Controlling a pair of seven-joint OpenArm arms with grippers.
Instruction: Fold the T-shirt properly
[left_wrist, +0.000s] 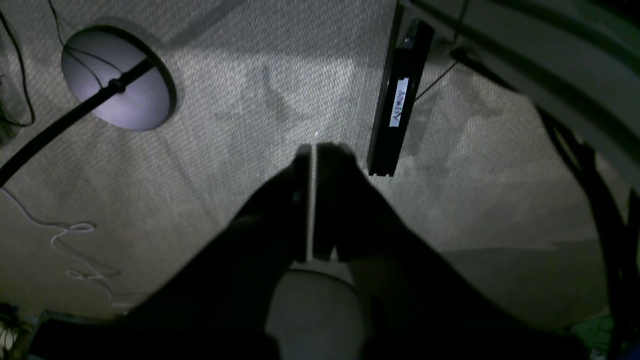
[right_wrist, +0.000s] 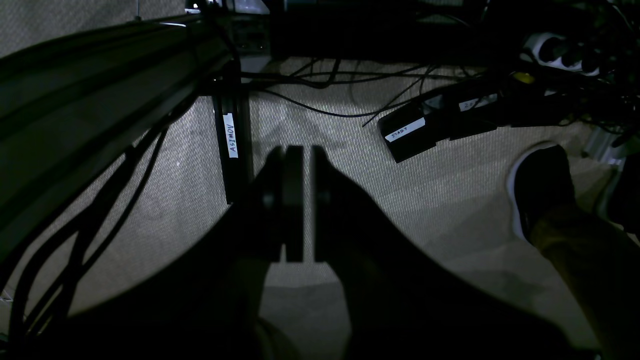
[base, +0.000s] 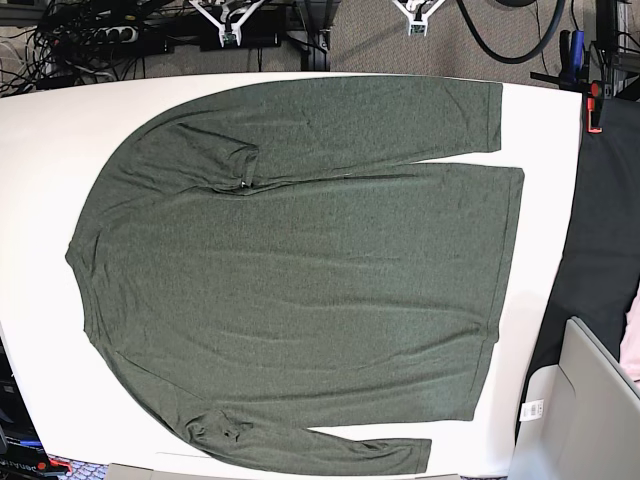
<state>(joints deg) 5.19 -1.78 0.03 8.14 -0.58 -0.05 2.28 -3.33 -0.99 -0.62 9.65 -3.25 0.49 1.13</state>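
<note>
No fold is yet visible in the T-shirt (base: 300, 290): it lies spread flat across the white surface (base: 40, 220), body open, collar toward one end and hem toward the other, with both long sleeves laid along its upper and lower edges. Some rumpling shows where each sleeve meets the body; otherwise the cloth is smooth. The left gripper (left_wrist: 314, 150) has its fingers pressed together and holds nothing; only carpeted floor (left_wrist: 250, 150), a round lamp base (left_wrist: 117, 80) and a labelled black bar (left_wrist: 400, 100) lie beyond it. The right gripper (right_wrist: 300, 150) is likewise pressed together and empty, with floor, cables (right_wrist: 320, 107) and a dark shoe (right_wrist: 542, 185) ahead of it. Only the tips of both grippers appear at the top edge of the base view, so the garment lies well apart from both, out of sight of either wrist camera. Judgement: the task stands at its start. All folding remains, presumably sleeves inward, then the body doubled over, and both grippers must first be brought over the surface.
</note>
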